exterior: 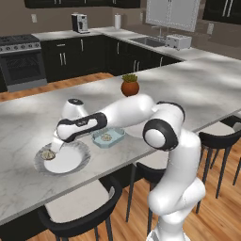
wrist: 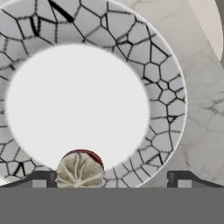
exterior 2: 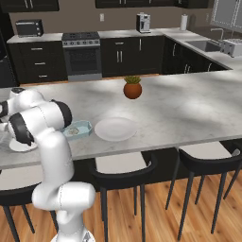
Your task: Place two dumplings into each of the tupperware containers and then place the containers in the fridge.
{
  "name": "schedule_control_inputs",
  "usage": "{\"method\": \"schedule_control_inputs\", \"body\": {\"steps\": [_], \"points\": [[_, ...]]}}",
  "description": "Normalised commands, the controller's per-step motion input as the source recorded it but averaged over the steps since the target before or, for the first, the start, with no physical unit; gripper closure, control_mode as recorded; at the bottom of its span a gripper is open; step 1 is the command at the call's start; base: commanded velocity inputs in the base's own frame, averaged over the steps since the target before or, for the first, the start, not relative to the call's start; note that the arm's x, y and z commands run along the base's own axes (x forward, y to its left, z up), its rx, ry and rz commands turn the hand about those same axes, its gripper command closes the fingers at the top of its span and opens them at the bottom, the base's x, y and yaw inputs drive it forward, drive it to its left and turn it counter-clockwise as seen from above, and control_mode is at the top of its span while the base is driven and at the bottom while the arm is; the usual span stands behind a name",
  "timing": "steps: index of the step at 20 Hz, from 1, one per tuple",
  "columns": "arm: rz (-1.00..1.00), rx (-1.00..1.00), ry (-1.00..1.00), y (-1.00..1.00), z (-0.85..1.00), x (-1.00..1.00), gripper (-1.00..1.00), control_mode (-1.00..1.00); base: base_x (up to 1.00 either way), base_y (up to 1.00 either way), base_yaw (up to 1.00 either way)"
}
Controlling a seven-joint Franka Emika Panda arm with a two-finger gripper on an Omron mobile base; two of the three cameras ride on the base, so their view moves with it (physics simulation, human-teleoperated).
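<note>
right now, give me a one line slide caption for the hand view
Open claw poised over a dumpling at the edge of a crackle-rimmed plate on the marble counter.

One dumpling [wrist: 80, 169], a small beige lump with a pleated top, lies on the near-left rim of a round plate [exterior: 80, 162] with a cracked-stone border on the island counter [exterior: 197, 89]. To the right of that plate stands a shallow light-blue tupperware container [exterior: 116, 138], open-topped and upright, with another pale dumpling [exterior: 106, 137] inside it. In the right base view the same container sits just left of a plain white plate [exterior 2: 116, 128].
</note>
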Motion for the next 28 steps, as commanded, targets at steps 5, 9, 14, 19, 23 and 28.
{"method": "schedule_control_inputs", "body": {"steps": [5, 9, 14, 19, 23, 28], "points": [[0.0, 0.0, 0.14, 0.36, -0.23, 0.16, -1.0, -1.0, 0.0, 0.0, 0.0], [0.0, -0.04, -0.02, 0.29, -0.41, 0.11, -1.0, -1.0, 0.0, 0.0, 0.0], [0.0, -0.08, -0.05, 0.13, -0.34, 0.16, -1.0, -1.0, 0.0, 0.0, 0.0], [0.0, -0.01, 0.0, 0.03, -0.02, 0.32, -1.0, -1.0, 0.0, 0.0, 0.0], [0.0, 0.0, 0.0, 0.02, -0.06, 0.38, -1.0, -1.0, 0.0, 0.0, 0.0], [0.0, -0.03, 0.0, 0.14, -0.34, 0.16, -1.0, -1.0, 0.0, 0.0, 0.0]]}}
